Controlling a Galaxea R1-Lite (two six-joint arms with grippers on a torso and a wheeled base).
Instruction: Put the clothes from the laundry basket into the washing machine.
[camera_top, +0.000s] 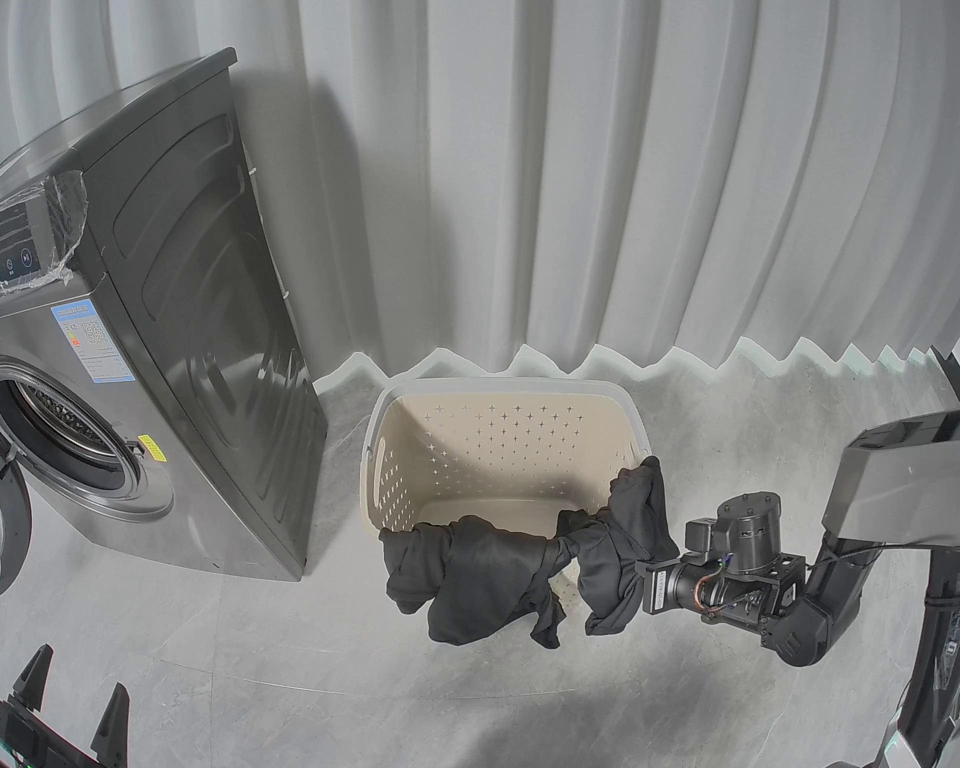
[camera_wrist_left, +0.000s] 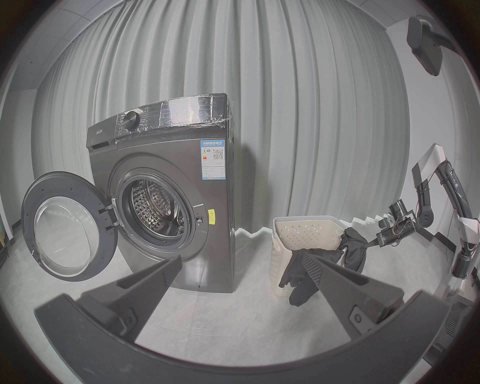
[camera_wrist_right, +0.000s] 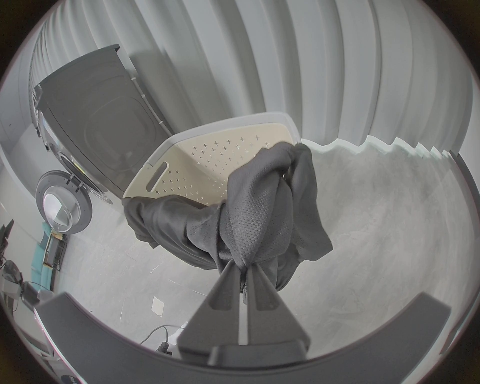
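Well, farthest to the left of my right gripper (camera_wrist_right: 243, 270) stands the washing machine (camera_top: 150, 330), its round door (camera_wrist_left: 65, 225) swung wide open and the drum (camera_wrist_left: 155, 210) facing out toward me. My left gripper (camera_wrist_left: 240, 262) hangs low in front of that machine, fingers spread apart and holding nothing; the drum lies just ahead of it and to its left, the laundry basket (camera_top: 505, 385) ahead and to its right. The basket sits on the floor (camera_top: 300, 640) just beside the machine's flank, between my two hands. A dark garment (camera_top: 480, 580) lies draped over the basket's near rim, one bunched end hanging outside toward my left hand, the other gathered up at the basket's right corner. There my right gripper is pinched tight on a fold of it, fingers together with the cloth bulging just past their tips. So the garment's long axis runs sideways, straight out to the left from my right hand along the rim, and the drum lies farther that same way. I judge the right hand must lift first to free the trailing end from the rim, then carry leftward. My left hand is the nearer one to the door, yet the right holds the cloth; the dragging tail could snag the basket.
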